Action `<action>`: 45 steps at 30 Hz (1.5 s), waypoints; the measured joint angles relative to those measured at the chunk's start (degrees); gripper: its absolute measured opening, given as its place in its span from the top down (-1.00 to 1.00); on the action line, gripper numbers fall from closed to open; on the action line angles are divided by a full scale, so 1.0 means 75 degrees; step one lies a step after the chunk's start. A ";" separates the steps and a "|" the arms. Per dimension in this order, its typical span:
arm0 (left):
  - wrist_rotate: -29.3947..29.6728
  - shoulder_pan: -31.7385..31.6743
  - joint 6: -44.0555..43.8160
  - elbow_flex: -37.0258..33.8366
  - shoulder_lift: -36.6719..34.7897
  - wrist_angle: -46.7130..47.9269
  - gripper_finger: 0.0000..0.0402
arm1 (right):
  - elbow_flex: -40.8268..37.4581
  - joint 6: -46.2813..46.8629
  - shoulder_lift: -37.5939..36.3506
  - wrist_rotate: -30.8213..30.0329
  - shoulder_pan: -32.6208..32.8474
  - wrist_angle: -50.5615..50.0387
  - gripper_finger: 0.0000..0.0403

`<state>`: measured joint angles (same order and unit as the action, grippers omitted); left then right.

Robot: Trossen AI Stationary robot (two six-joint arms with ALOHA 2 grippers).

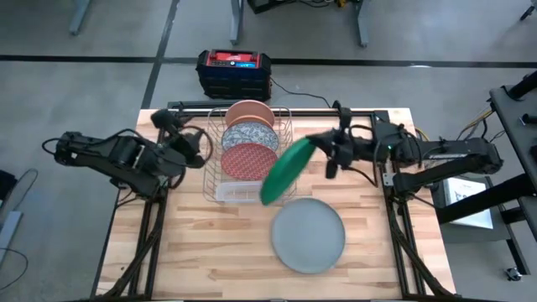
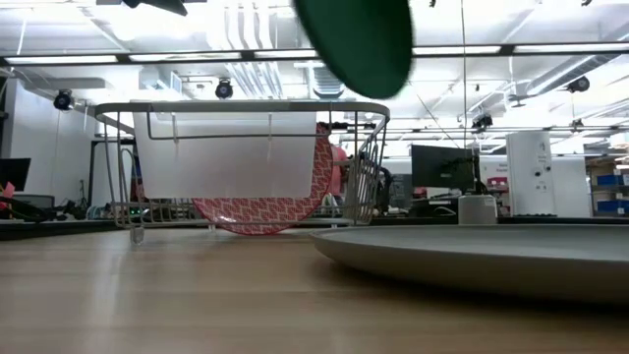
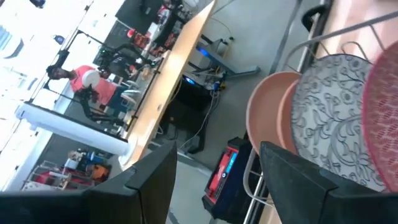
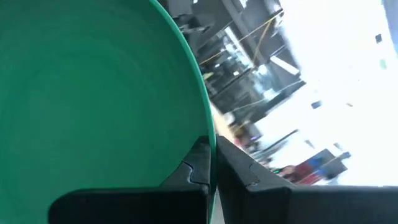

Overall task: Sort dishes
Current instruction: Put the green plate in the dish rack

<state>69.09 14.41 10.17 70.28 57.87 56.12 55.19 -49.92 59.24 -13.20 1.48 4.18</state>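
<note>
R tool [image 1: 317, 144] clamped on tilted green plate [image 1: 285, 172] rim, above rack [image 1: 216, 180].

Robotics lab, ceiling strip lights [image 2: 511, 49], monitors [image 2: 442, 167]

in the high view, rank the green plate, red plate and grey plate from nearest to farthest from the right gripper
Measured from the right gripper, shut on the first:
1. Green plate: held by its rim, tilted above the table beside the rack.
2. Red plate: front slot of the rack, just past the green one.
3. Grey plate: flat on the table's near side.
</note>
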 joint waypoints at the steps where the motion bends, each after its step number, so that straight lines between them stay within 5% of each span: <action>1: 0.0067 -0.0003 -0.0003 0.0000 -0.0101 0.0011 -0.09 | 0.0208 -0.0260 0.0205 0.0013 -0.0063 0.0139 1.00; 13: 0.0112 -0.0003 0.0265 -0.0006 -0.1139 0.0032 -0.09 | 0.3257 -0.3034 0.2632 0.1592 -0.0923 0.0079 1.00; 24: 0.0113 -0.0003 0.0051 -0.0009 -0.1652 -0.0073 -0.09 | 0.5090 -0.6064 0.4662 0.4093 -0.1897 0.0110 1.00; 45: 0.0109 -0.0002 -0.0023 -0.0012 -0.1752 -0.0079 -0.09 | 0.6824 -0.8868 0.7291 0.5068 -0.2335 0.0351 1.00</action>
<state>69.91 14.40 10.00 70.19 44.73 55.53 106.37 -116.43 113.93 24.81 -16.03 6.81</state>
